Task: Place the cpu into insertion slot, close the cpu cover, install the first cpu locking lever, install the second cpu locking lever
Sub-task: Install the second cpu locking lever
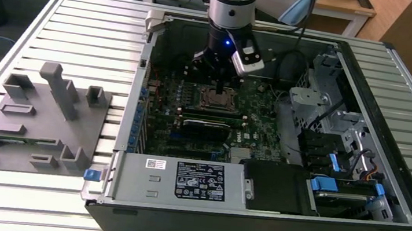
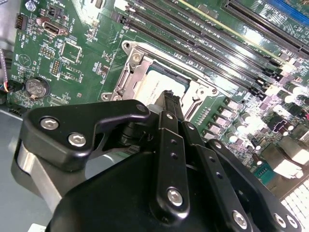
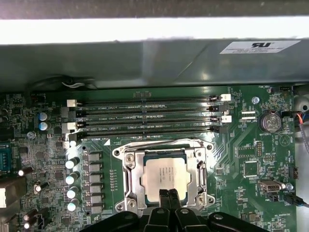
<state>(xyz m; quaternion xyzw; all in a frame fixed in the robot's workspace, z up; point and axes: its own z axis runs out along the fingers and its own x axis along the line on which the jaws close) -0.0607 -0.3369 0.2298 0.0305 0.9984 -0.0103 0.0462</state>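
The cpu (image 3: pixel 165 176) sits flat in the insertion slot (image 3: pixel 129 170) on the green motherboard (image 3: pixel 241 145), inside the open computer case (image 1: pixel 272 216). The silver cpu cover (image 3: pixel 202 170) seems to lie down around the chip like a frame, with the grey top showing through its window. I cannot tell if any locking lever is hooked yet.

The gripper (image 3: pixel 168 194) is right at the near edge of the chip. Its two thin black fingers (image 2: pixel 169 104) are pressed close together, and they hold nothing. In the exterior view the gripper (image 1: pixel 220 86) points straight down over the slot.

What could go wrong? The tips are very close to the chip. If they push down too hard or a bit off to one side, they could scratch the chip or tilt it in its slot, and the tiny pins under it could bend. If the tips slide off the metal frame, they could hit the small parts on the board just beside it. The long black memory slots (image 3: pixel 145 116) are near too, so a wide sideways move could bump them.
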